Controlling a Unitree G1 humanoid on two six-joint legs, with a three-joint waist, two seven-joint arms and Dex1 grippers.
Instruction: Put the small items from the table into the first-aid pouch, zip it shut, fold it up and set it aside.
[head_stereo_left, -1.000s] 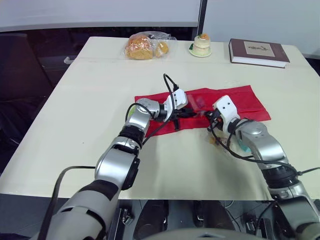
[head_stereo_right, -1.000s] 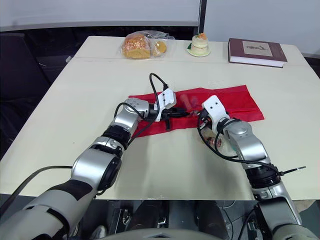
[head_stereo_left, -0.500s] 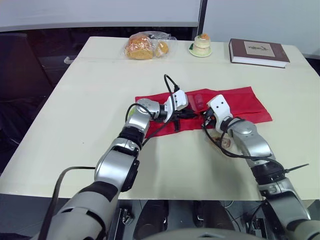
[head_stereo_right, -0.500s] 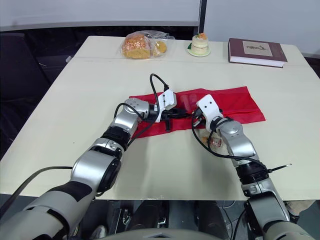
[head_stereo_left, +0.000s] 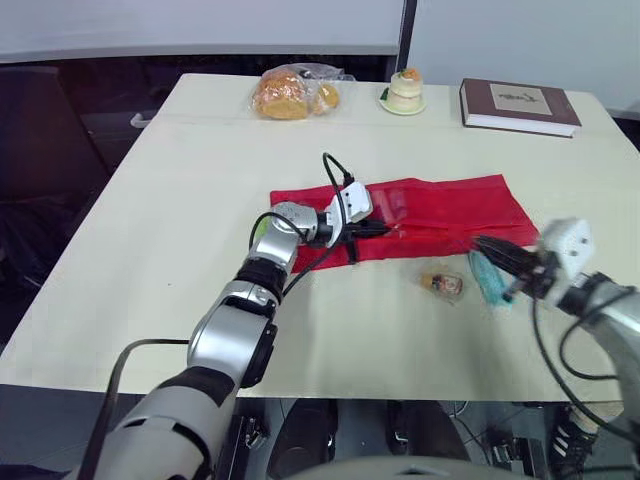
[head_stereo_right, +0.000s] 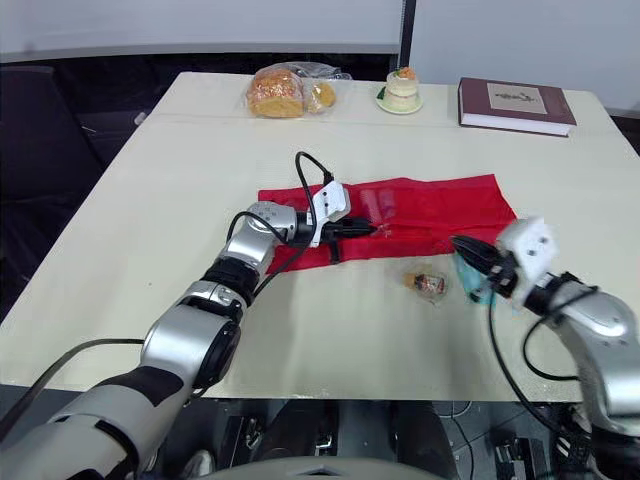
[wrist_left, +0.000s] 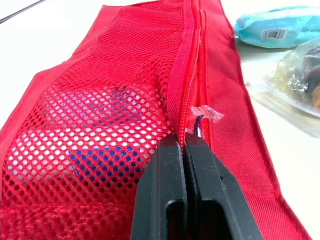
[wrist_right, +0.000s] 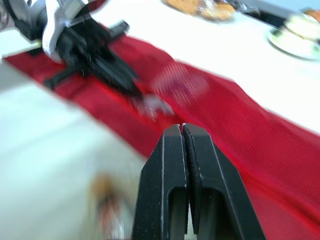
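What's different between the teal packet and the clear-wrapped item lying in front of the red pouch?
The teal packet is opaque and elongated; the clear-wrapped item is see-through, with something brown inside, and shorter. The teal packet lies beside the right gripper; the clear-wrapped item lies farther to the robot's left. Both rest on the table, outside the red pouch.

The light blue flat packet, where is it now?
In the left eye view, the light blue flat packet lies on the right part of the table, just nearer the robot than the red mesh pouch, beside the small clear-wrapped item, close to the right gripper.
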